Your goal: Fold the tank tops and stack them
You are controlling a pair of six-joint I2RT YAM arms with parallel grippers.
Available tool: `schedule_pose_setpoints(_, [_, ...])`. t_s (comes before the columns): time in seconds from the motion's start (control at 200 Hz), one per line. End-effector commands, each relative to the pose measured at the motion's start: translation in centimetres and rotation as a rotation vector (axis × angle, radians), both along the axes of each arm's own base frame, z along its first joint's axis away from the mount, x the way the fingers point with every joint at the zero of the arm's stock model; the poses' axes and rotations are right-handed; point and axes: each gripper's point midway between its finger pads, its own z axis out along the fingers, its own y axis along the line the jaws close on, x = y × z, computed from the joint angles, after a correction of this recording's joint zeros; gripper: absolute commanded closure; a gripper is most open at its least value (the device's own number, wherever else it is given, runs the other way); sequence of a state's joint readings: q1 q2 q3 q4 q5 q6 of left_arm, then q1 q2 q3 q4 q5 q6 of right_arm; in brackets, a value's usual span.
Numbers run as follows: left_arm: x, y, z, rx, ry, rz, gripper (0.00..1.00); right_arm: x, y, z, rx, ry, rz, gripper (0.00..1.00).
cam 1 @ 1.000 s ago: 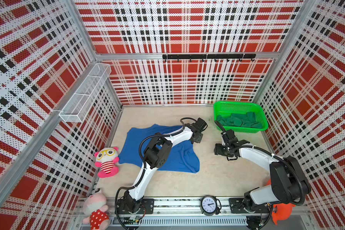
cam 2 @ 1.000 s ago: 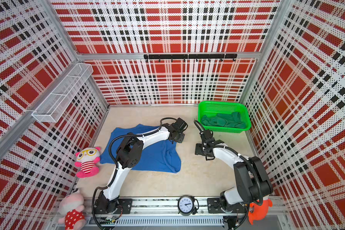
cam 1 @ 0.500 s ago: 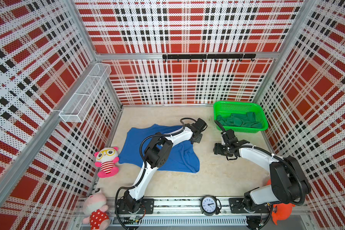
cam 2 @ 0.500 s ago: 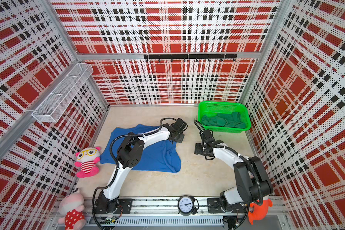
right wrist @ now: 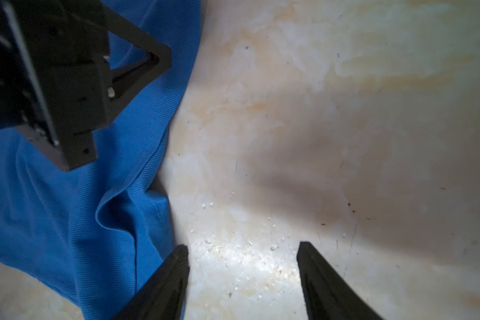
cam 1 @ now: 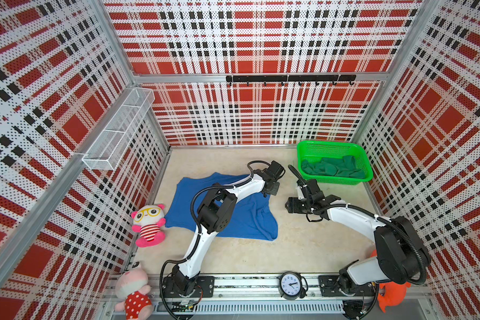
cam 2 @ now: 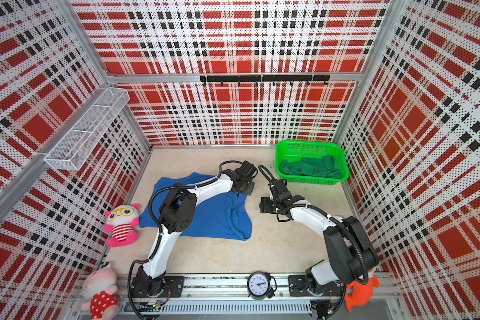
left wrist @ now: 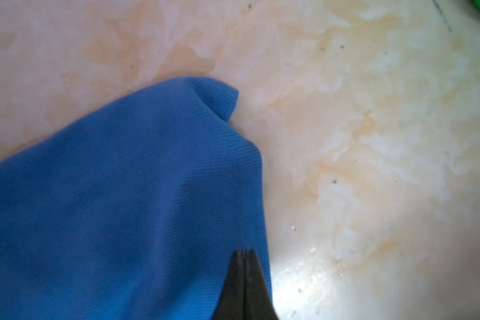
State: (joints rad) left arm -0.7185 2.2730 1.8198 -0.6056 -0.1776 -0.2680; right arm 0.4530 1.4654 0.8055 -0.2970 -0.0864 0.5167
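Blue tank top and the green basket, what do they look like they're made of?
The blue tank top looks like soft matte knit cloth: fine ribbing, limp folds. The green basket seems rigid, slightly glossy plastic mesh: gridded walls, smooth rim.

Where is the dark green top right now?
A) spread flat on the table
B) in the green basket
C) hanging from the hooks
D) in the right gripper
B: the green top lies crumpled inside the basket.
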Motion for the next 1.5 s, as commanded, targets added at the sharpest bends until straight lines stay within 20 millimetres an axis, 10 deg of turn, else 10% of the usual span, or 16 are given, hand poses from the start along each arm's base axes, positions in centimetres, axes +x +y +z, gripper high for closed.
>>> schedule_pose_setpoints(0.0, [0.8,0.4,5.1,-0.053,-0.093,0.017,1.00,1.3,0.5,0.5,0.012,-0.040,-0.007,0.34])
schedule_pose_setpoints(0.165, [0.5,0.0,4.6,-0.054,-0.087,0.009,1.00,1.7,-0.4,0.0,-0.021,-0.042,-0.061,0.34])
schedule_pose_setpoints(0.261, [-0.4,-0.3,2.5,-0.003,-0.062,-0.007,0.68,1.8,-1.2,0.1,-0.033,-0.041,-0.118,0.34])
schedule_pose_setpoints(0.426, [-0.4,-0.5,0.2,0.033,-0.044,-0.004,0.55,1.7,-2.5,0.3,-0.027,-0.047,-0.160,0.34])
schedule_pose_setpoints(0.611, [-0.4,-1.5,-2.8,0.078,-0.027,-0.020,0.56,1.7,-3.9,0.8,-0.011,-0.061,-0.191,0.33])
schedule_pose_setpoints(0.842, [-1.2,-0.7,-5.6,0.132,0.009,-0.009,0.83,1.6,-4.1,0.6,-0.008,-0.054,-0.194,0.34])
schedule_pose_setpoints(1.002, [-0.9,-0.8,-4.1,0.112,-0.013,-0.003,0.96,1.6,-3.8,0.4,0.002,-0.046,-0.185,0.34])
schedule_pose_setpoints(1.498, [0.6,-1.0,5.1,-0.069,-0.087,-0.014,0.95,1.2,0.0,-0.4,0.039,-0.033,-0.099,0.34])
